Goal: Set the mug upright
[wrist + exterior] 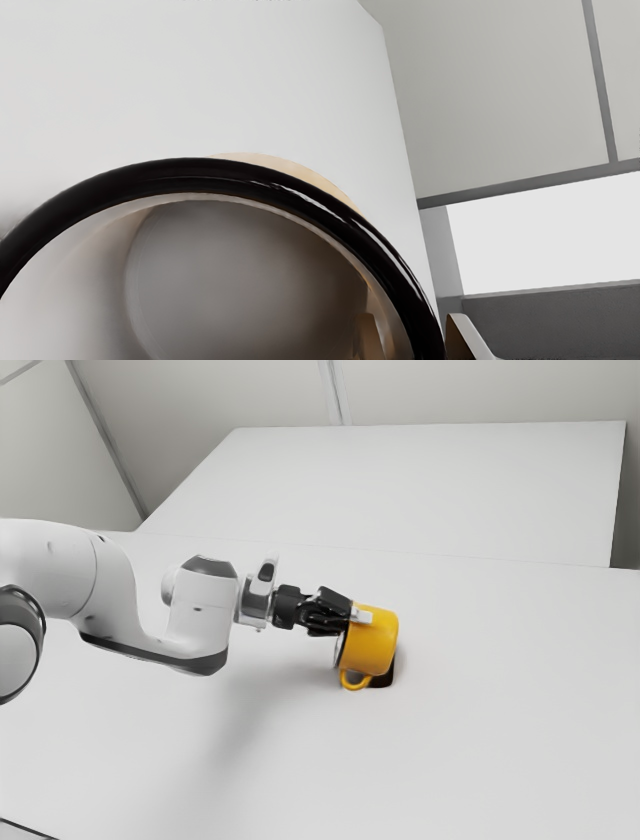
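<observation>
The yellow mug (370, 641) lies tipped on its side, its mouth facing the gripper and its handle pointing down at the tabletop. At the mug's rim, the black gripper (360, 617) is shut on the wall, with a pale fingertip against the yellow outside. In the wrist view the mug (240, 270) shows its black rim and grey inside. The gripper (415, 337) has one finger inside the mouth and the other outside, with the wall between them. Whether the handle touches the table is unclear.
The white table (480, 750) stretches around the mug. A dark shadow lies beneath the mug's base. A raised white panel (420, 490) stands beyond the table, with pale walls behind it.
</observation>
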